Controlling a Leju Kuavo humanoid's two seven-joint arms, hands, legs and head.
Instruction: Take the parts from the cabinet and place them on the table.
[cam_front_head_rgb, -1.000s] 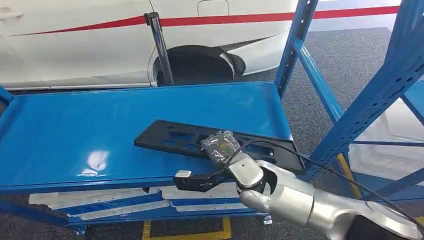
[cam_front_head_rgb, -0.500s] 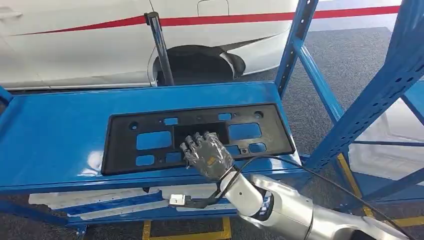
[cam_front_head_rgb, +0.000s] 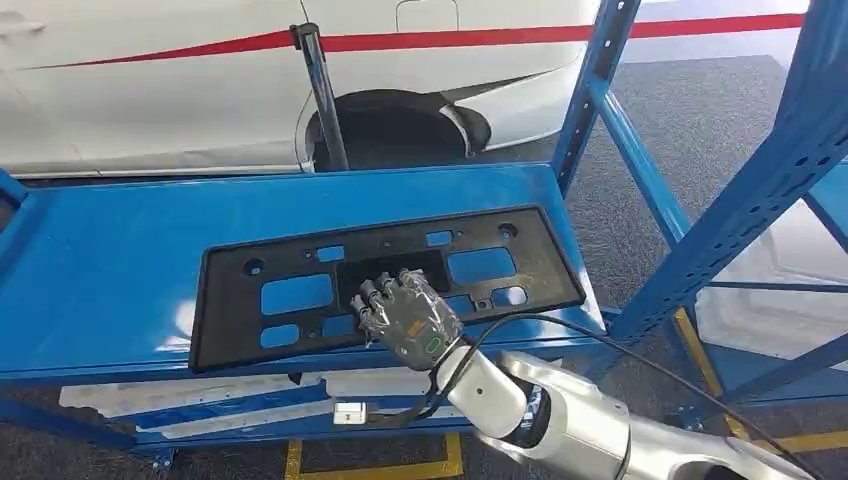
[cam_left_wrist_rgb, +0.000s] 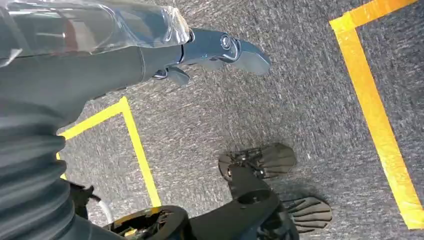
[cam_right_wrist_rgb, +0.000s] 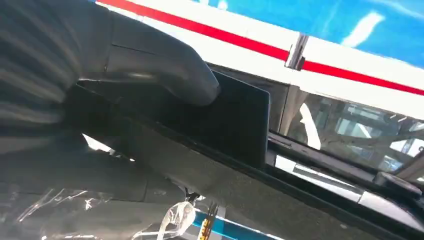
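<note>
A black flat panel (cam_front_head_rgb: 225, 310) with several rectangular cutouts stretches across the middle of the blue table top (cam_front_head_rgb: 100, 250), its face turned toward me. My right hand (cam_front_head_rgb: 405, 318), wrapped in clear plastic, grips the panel at its near edge, fingers over the front face. In the right wrist view the thumb (cam_right_wrist_rgb: 165, 75) presses on the black panel (cam_right_wrist_rgb: 240, 120). My left hand (cam_left_wrist_rgb: 150, 55) hangs over the grey floor with its thumb (cam_left_wrist_rgb: 225, 47) stretched out and nothing in it.
A white car body (cam_front_head_rgb: 150, 90) with a red stripe and a dark wheel arch stands behind the table. Blue rack uprights (cam_front_head_rgb: 740, 200) rise at the right. White parts (cam_front_head_rgb: 200, 400) lie on the lower shelf. Yellow tape (cam_left_wrist_rgb: 375, 110) marks the floor.
The panel went from lying low and foreshortened at the right to facing me across the table's middle, then slid a little left. My right hand turned with it, still gripping.
</note>
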